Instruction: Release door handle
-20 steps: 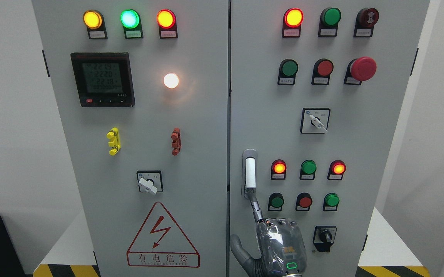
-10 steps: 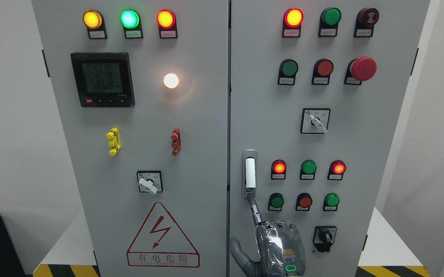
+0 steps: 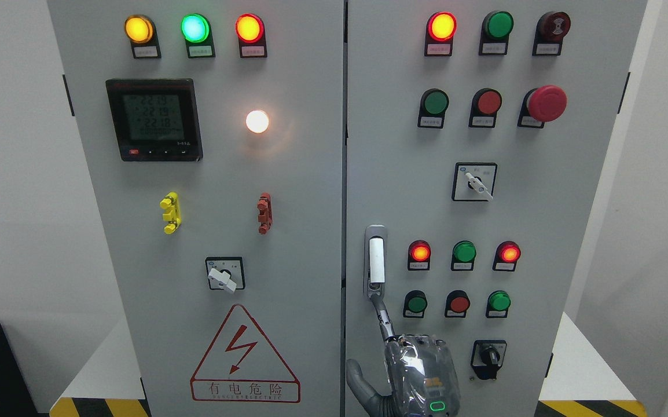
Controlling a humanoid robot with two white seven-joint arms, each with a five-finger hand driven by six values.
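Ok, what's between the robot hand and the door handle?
Head view: only the right robot hand's own extended finger, its tip at the door handle's lower end, over bare grey door.

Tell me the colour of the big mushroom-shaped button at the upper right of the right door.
Red: the mushroom button shows best in the head view.

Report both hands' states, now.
Left hand: not in view.
Right hand: open, grasping nothing; one of its fingers stretches up to the lower end of the door handle, thumb spread aside.
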